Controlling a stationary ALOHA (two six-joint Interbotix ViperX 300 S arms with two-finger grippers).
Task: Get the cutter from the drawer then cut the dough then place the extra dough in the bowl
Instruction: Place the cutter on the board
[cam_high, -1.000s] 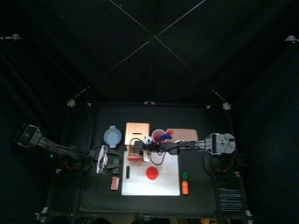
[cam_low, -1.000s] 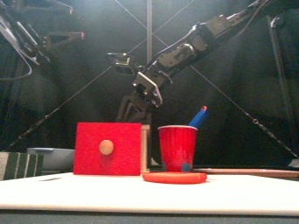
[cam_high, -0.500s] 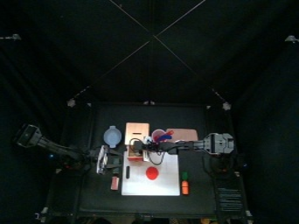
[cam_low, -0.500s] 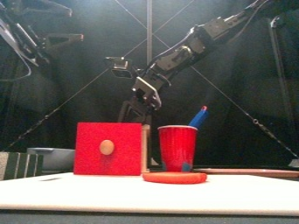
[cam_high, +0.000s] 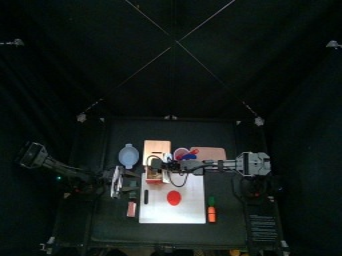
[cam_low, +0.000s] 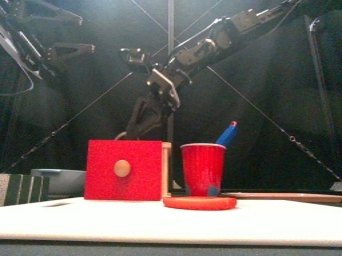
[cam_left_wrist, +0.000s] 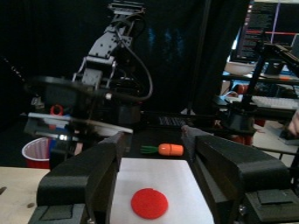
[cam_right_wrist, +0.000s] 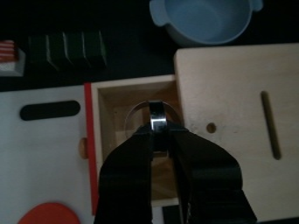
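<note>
Wooden box (cam_right_wrist: 233, 92) with drawer (cam_right_wrist: 122, 131) open, round metal cutter (cam_right_wrist: 158, 111) clamped in right gripper (cam_right_wrist: 158, 129), flat red dough disc (cam_left_wrist: 149, 202) on smooth white board (cam_left_wrist: 176, 172), left gripper (cam_left_wrist: 155, 136) spread wide, empty.

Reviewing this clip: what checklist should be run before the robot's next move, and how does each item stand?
1. Drawer open: ok.
2. Right gripper shut on cutter: ok.
3. Cutter held level: cannot tell.
4. Dough lying whole on white cutting board: ok.
5. Bowl empty, ready for scraps: ok.
6. Left gripper open, not touching the dough: ok.
</note>
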